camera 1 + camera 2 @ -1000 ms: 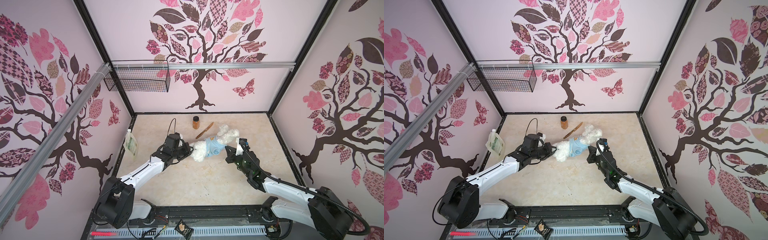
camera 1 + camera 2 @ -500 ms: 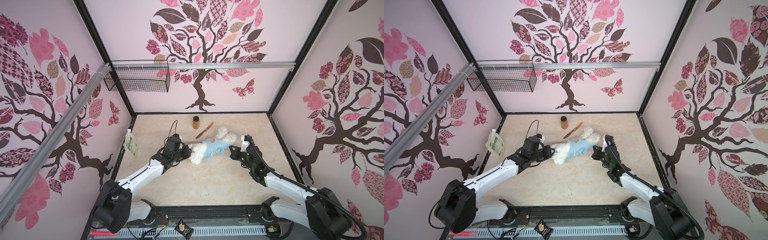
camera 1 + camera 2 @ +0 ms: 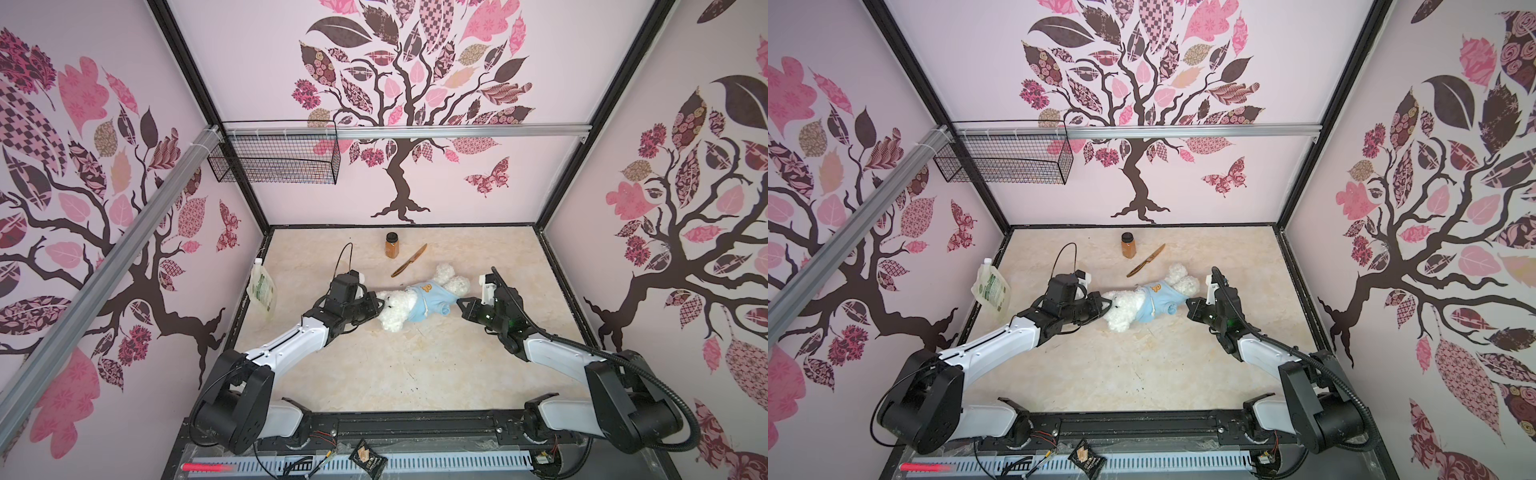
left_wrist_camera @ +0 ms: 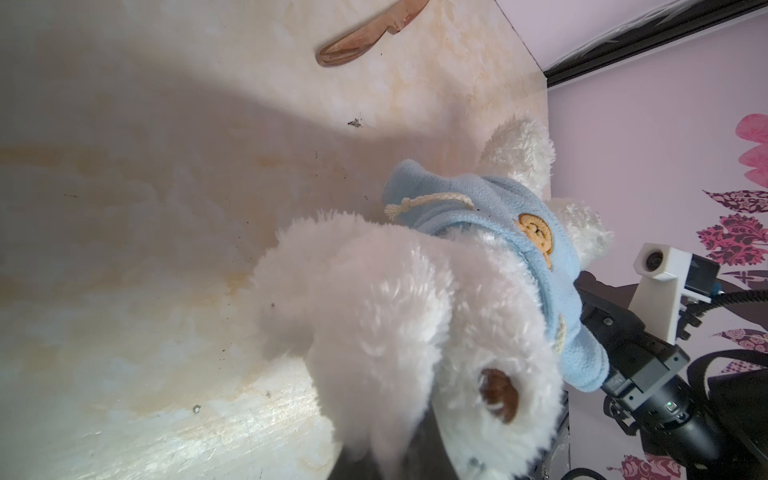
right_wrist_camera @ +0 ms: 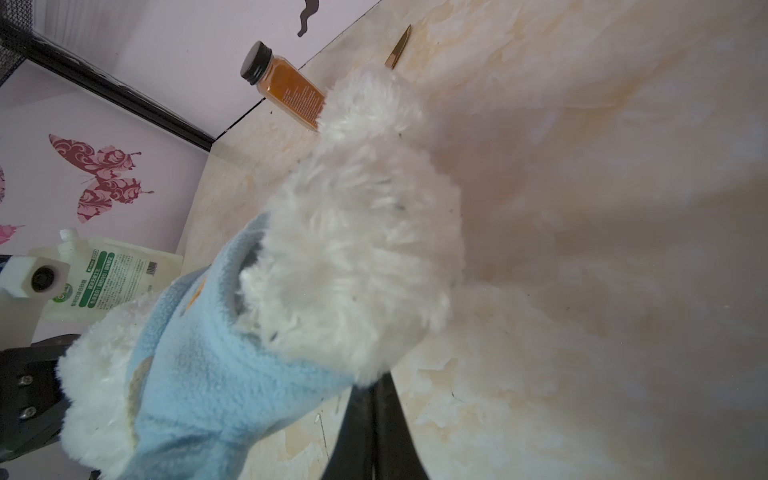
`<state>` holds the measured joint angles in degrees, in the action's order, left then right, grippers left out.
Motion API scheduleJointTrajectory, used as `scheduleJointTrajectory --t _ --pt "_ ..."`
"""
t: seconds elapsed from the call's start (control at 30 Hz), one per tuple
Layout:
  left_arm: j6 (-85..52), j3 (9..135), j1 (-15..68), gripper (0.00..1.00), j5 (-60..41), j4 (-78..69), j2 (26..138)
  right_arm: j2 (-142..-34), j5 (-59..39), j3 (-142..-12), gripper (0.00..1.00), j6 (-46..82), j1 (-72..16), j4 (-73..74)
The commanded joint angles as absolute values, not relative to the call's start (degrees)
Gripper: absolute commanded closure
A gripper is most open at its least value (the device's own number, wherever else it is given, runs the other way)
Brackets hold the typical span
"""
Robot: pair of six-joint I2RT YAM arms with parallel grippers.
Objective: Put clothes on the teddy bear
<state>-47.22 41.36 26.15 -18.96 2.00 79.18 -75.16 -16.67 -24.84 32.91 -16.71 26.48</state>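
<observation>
Left gripper (image 3: 377,305) is clamped on the head of the teddy bear (image 3: 397,311). The bear extends rightward to the right gripper (image 3: 460,304), which is nearly closed.

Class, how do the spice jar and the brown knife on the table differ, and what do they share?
The spice jar stands upright; the brown knife lies flat. The jar is short and blocky; the knife long and thin. The jar has a black cap over orange contents; the knife is brown throughout. Both rest on the table, untouched.
</observation>
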Motion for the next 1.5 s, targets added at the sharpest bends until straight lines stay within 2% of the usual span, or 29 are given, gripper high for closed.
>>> scheduleJointTrajectory --t 0.0,0.27,0.37,0.5,0.67,0.9,1.17,1.4,1.47 --pt "-48.2 39.3 25.6 1.0 -20.9 -1.9 80.7 -75.0 -19.1 -26.7 0.84 28.7 -16.6 25.0" --pt "-50.6 37.7 25.8 1.0 -22.5 -5.3 82.7 -59.7 -16.4 -27.9 0.65 24.1 -18.9 12.0" --pt "-50.8 37.2 25.9 1.0 -22.2 -5.6 82.8 -63.1 -17.0 -30.9 0.59 25.0 -21.6 12.6" --pt "-50.5 36.9 26.0 1.0 -22.0 -5.2 82.5 -73.5 -20.5 -36.6 0.58 25.9 -21.6 12.8" --pt "-49.3 37.8 26.1 1.0 -21.7 -3.7 82.3 -84.2 -24.3 -42.2 0.62 25.9 -21.6 13.9" --pt "-48.9 38.1 26.1 1.0 -21.4 -3.5 82.0 -90.1 -26.2 -43.0 0.71 26.1 -21.6 16.1" --pt "-49.3 38.0 25.8 1.0 -21.2 -3.5 81.9 -87.5 -19.0 -39.2 1.0 25.6 -19.7 16.7" --pt "-50.5 35.7 24.5 1.0 -19.4 -2.9 79.4 -83.9 -20.3 -32.4 1.0 28.6 -13.8 20.0" --pt "-50.2 35.6 24.4 1.0 -20.0 -3.0 79.7 -83.7 -24.1 -31.9 1.0 29.3 -13.8 22.6"
